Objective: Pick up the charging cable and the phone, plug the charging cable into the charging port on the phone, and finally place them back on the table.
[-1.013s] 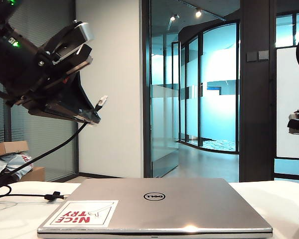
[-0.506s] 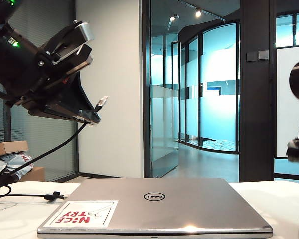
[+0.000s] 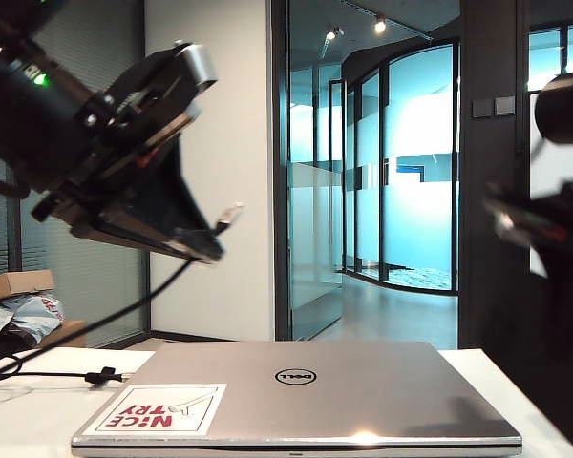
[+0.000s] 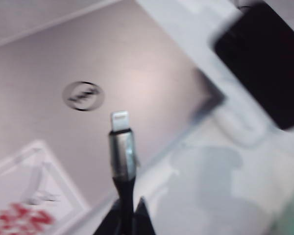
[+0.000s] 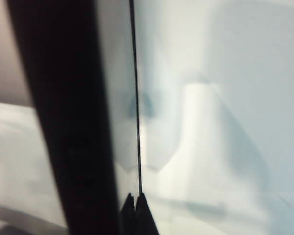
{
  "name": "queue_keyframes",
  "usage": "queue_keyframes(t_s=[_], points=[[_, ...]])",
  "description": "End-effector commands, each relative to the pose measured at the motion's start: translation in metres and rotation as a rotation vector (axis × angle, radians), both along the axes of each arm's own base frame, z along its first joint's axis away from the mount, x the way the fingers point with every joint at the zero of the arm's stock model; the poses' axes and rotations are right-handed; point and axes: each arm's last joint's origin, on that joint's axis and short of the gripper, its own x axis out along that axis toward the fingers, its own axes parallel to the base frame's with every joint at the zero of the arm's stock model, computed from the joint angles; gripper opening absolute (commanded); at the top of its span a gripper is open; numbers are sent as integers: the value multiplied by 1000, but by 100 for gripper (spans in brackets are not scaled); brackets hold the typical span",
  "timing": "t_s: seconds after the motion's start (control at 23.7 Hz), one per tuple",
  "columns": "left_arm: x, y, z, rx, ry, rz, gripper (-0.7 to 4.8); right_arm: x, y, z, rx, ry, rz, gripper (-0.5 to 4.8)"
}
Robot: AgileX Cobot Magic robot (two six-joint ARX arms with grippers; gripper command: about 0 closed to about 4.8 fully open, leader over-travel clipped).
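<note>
My left claw (image 4: 128, 215) grips the charging cable (image 4: 122, 156) above the laptop (image 3: 306, 391) on the white tabletop (image 3: 29, 420); my right claw (image 5: 135, 203) is closed.

Left gripper (image 3: 205, 250) hovering raised, fingers (image 4: 132, 220) pressing together on the charging cable (image 4: 121, 152), plug jutting beyond its tips, right gripper (image 5: 135, 205) closing thin on the phone (image 5: 71, 122), blurring.

Bright, cool daylight from glass partitions behind the laptop (image 3: 296, 396). Small glare spot on its front edge. Motion blur on right gripper (image 3: 540, 224) beside it. Both wrist views soft, smeared; pale shadows on the table (image 4: 225, 196).
</note>
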Motion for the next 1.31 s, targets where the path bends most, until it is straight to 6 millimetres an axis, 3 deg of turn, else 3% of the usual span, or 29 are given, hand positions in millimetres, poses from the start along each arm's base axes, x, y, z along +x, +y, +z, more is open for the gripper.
queue_keyframes(t_s=[0.04, 0.21, 0.38, 0.76, 1.06, 1.31], points=[[-7, -9, 1, -61, 70, 14, -6, 13, 8, 15, 225, -110, 3, -8], [-26, -27, 0, -133, 194, 6, -6, 35, 19, 33, 557, -259, -12, -6], [-33, -32, 0, -166, 254, 18, -6, 42, 24, 37, 706, -264, -7, -6], [-38, -36, 1, -240, 376, 82, -6, 51, 42, 38, 827, -239, -8, -6], [-37, -38, 3, -266, 367, 81, -6, 48, 61, 29, 843, -169, 27, -6], [-37, -38, 3, -273, 362, 79, -6, 48, 70, 33, 890, -139, 8, -6]])
